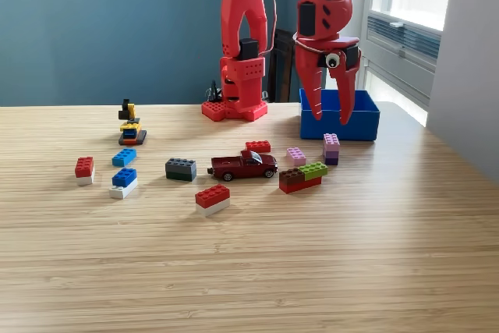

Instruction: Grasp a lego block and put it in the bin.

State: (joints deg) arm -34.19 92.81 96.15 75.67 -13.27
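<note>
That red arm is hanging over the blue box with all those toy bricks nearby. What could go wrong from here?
The open red gripper holds nothing, so every brick is still to be fetched. Reaching down, it might bump the low blue plastic bin and shove it. The small dark red toy car sits among the bricks and could get nudged or grabbed instead.

On my feed the arm (257, 37) is bright red all over, with black motor blocks, and its hand (334, 118) is the same red. The bin (340, 118) is bright blue. I see a pale wood-grain surface (249, 271) under a dark red toy car (243, 166), a grey brick (181, 169), a red-over-white brick (212, 200), a blue-over-white brick (123, 182), a pink brick (296, 155), a lilac-over-purple stack (331, 148) and a lime brick (313, 170) beside a brown one, both on red. The wall (101, 29) is teal.
</note>
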